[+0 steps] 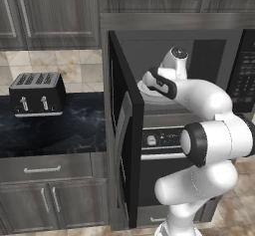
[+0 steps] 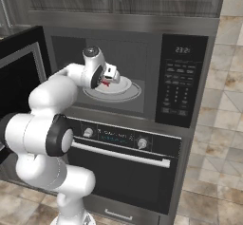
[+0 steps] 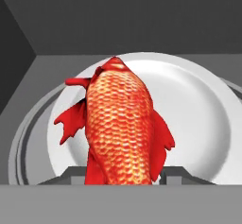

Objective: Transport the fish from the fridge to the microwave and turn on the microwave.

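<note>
Gripper [image 3: 121, 173] inside the open microwave [image 2: 182, 81], jaws part-open and clamped on the fish [image 3: 122, 128], whose long axis runs straight out from the fingers. Scaly, glossy red-orange body hangs just above a smooth white plate [image 3: 198, 119] on the grey round turntable [image 3: 28, 142]; release is straight down, grey back wall beyond.
</note>
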You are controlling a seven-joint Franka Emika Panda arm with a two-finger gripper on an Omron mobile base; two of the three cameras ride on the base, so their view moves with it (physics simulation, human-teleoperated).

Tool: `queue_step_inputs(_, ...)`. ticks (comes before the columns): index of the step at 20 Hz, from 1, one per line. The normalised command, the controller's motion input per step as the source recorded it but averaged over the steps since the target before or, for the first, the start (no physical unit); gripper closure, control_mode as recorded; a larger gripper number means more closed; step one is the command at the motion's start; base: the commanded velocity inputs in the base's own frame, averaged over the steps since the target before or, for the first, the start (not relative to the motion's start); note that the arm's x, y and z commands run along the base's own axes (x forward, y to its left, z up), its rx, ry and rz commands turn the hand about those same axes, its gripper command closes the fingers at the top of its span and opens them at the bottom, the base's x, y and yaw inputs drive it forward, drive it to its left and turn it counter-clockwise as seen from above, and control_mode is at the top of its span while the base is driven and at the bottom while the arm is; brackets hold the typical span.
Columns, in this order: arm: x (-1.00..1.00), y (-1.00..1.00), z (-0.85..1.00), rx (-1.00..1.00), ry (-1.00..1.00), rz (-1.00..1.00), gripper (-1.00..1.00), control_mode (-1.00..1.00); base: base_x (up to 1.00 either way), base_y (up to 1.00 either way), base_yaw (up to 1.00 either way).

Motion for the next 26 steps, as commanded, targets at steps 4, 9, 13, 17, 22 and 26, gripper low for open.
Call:
queue_step_inputs(4, 0.16, -0.02, -0.09, 0.0, 0.04, 0.0, 1.0, -1.0, 0.0, 0.0, 0.0)
queue_step_inputs(9, 0.09, -0.02, -0.25, 0.0, 0.03, 0.0, 1.0, -1.0, 0.0, 0.0, 0.0)
queue_step_inputs(13, 0.09, -0.06, -0.2, 0.0, 0.0, 0.0, 1.0, -1.0, 0.0, 0.0, 0.0)
queue_step_inputs(17, 0.08, -0.07, -0.05, 0.0, 0.0, 0.0, 1.0, -1.0, 0.0, 0.0, 0.0)
queue_step_inputs(22, 0.11, -0.07, -0.01, 0.0, 0.0, 0.0, 1.0, -1.0, 0.0, 0.0, 0.0)
queue_step_inputs(26, 0.1, -0.01, -0.05, 0.0, 0.0, 0.0, 1.0, -1.0, 0.0, 0.0, 0.0)
